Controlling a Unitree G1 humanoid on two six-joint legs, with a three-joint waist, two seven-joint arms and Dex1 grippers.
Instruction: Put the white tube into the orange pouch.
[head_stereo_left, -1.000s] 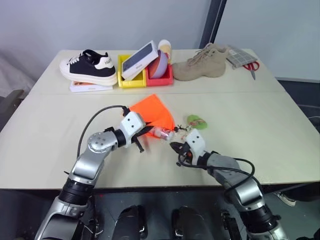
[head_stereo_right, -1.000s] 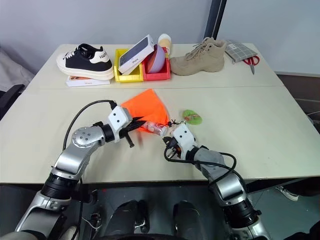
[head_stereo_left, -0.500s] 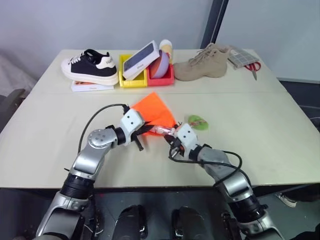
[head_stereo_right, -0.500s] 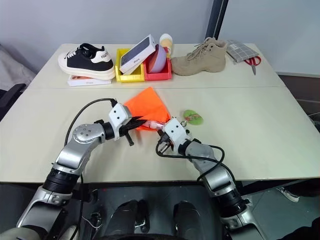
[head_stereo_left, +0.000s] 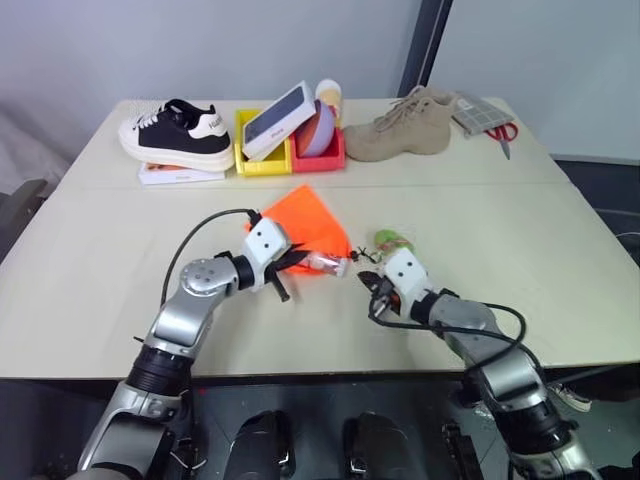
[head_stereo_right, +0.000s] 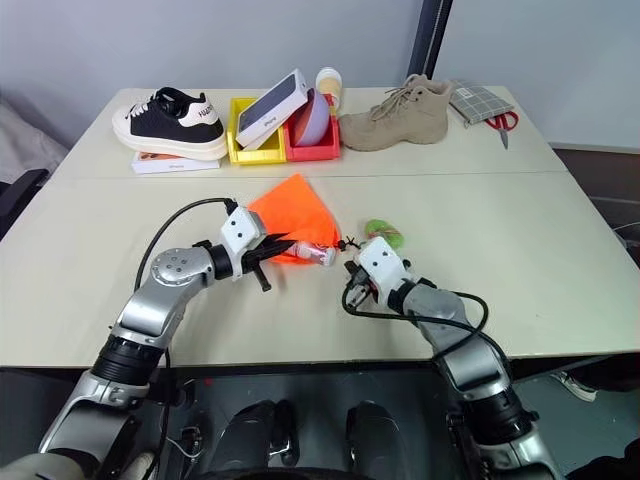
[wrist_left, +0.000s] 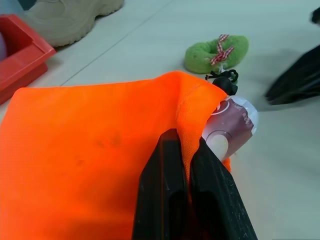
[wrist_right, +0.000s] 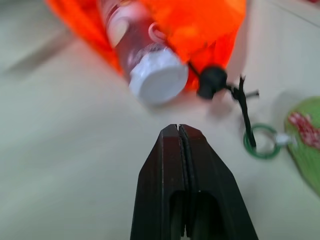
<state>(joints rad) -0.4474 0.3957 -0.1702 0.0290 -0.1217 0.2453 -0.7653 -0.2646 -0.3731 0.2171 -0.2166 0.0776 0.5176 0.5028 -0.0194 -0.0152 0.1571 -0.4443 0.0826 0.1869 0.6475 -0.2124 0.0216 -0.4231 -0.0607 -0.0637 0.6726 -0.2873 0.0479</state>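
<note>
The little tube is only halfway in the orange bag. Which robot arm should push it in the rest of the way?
Probably the right. The right gripper is shut and empty, close to the white tube whose cap end sticks out of the orange pouch. The left gripper is busy pinching the pouch's edge.

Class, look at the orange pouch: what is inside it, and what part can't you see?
The white tube pokes from the orange pouch mouth, cap end outside. Its other end is covered by fabric.

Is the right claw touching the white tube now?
Apart. In the right wrist view the shut right claw ends short of the white tube, with bare table between them. The tube's cap sticks out of the orange pouch.
</note>
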